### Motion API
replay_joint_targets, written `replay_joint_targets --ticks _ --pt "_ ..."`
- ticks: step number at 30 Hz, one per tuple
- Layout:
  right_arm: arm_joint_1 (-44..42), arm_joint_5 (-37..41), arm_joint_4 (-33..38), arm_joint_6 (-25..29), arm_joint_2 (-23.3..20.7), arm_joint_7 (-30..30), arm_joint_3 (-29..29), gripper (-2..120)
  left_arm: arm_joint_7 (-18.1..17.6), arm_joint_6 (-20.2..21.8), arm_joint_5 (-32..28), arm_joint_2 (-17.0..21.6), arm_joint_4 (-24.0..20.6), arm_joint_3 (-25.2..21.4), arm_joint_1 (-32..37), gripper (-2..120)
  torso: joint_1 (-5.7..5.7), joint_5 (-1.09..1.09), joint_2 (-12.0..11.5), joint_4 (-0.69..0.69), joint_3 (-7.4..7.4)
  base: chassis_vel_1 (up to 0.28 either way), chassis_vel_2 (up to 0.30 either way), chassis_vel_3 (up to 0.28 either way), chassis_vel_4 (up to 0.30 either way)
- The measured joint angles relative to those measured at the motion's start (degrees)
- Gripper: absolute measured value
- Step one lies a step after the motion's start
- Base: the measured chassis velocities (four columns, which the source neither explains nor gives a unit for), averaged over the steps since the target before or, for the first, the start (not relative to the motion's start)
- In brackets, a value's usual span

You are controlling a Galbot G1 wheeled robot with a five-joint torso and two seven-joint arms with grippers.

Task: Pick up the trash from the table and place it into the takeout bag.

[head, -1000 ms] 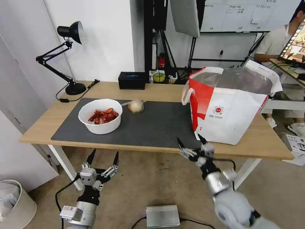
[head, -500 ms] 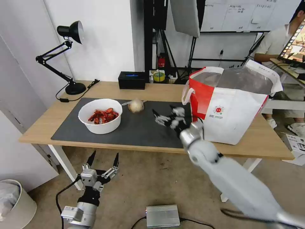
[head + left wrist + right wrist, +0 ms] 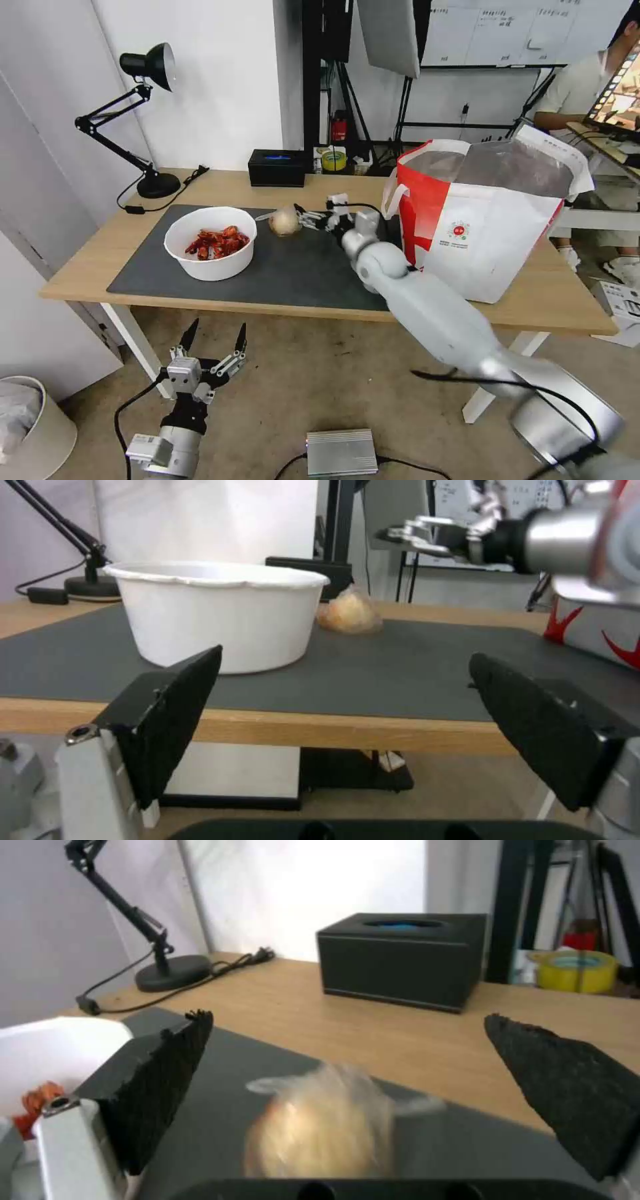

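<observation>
Long light-wood table spanning mid-frame, dark grey rectangular mat across its left half. Large boxy white-and-red takeout bag standing open at right of the frame. White round bowl of red crayfish shells at left centre. Beige plastic-wrapped lump at centre, on the mat's far edge. Right gripper just beside that lump, fingers spread wide; best centred around the lump before closing, gently, gathering the loose wrap. Left gripper parked at lower left below the table edge, fingers wide.
</observation>
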Motion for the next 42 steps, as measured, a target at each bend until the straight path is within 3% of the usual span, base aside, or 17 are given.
replay_joint_targets --ticks 7,18,31,42 --pt "4.5 -1.2 -6.7 -7.5 5.0 0.3 -0.8 100 0.0 -0.4 0.1 -0.3 0.0 0.1 0.2 100 0.0 0.01 0.0 0.0 0.0 0.0 0.0 0.0 0.0" --pt "5.7 -4.6 -10.8 -13.2 7.7 -0.6 -0.3 100 0.0 -0.2 0.0 -0.6 -0.7 0.0 0.1 100 0.0 0.01 0.0 -0.01 0.0 0.0 0.0 0.0 0.0" --pt "7.2 -7.2 -19.0 -13.3 11.2 -4.5 0.6 100 0.0 -0.7 1.6 -1.8 -0.9 0.0 1.1 100 0.0 0.02 0.0 -0.01 0.0 0.0 0.0 0.0 0.0" --pt "6.8 -8.8 -21.3 -11.7 11.4 -6.7 0.7 100 0.1 -1.1 2.6 -2.4 -0.9 0.4 1.5 100 -0.01 0.02 0.0 -0.01 0.0 0.0 0.0 0.0 0.0"
